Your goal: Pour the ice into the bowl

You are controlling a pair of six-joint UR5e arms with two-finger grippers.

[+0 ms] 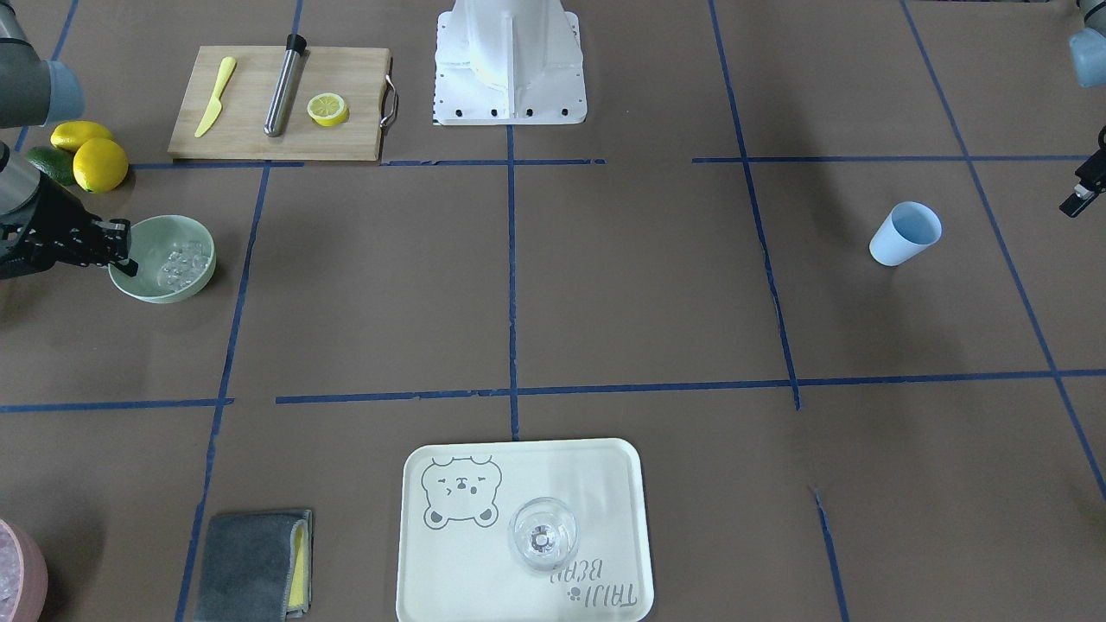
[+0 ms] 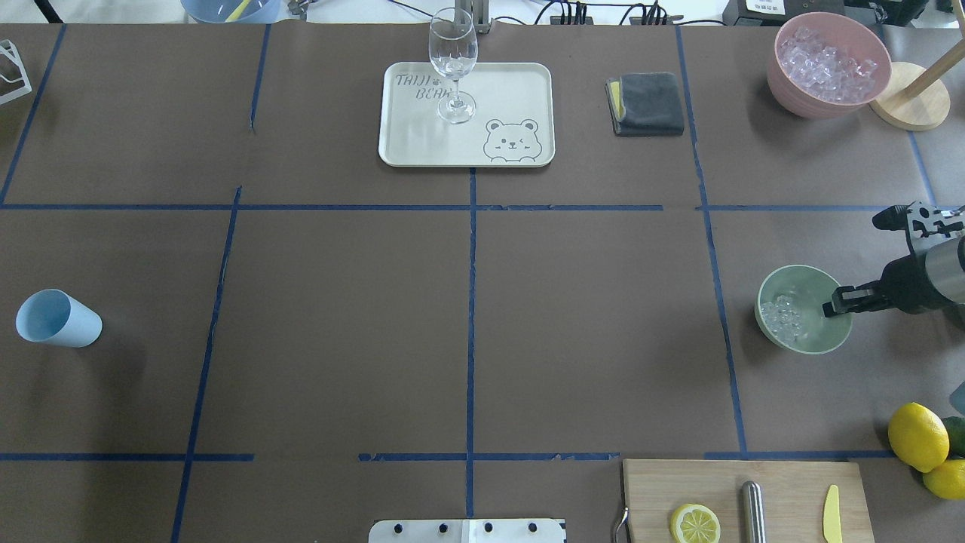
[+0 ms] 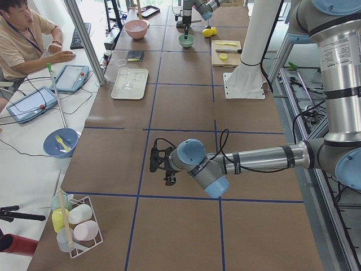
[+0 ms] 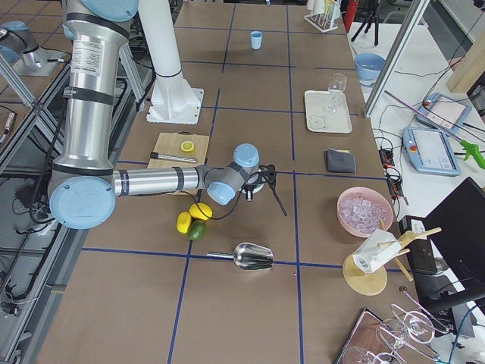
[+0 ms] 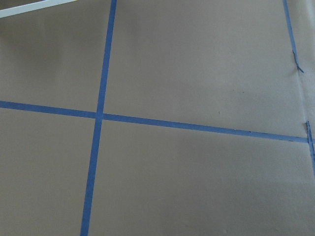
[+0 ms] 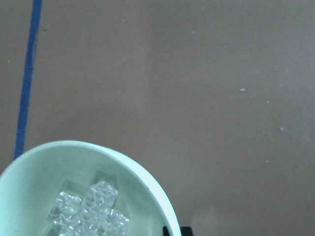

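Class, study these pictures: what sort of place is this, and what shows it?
Likely a robotics lab staged for drink-making: a table gridded with blue tape, a person with tablets alongside, and the right gripper at the bowl of ice.

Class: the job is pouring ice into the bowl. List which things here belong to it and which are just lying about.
Belong: bowl, ice in it, right gripper at its rim.
Lying about: blue cup, wine glass, tray, cutting board, lemons, grey cloth.
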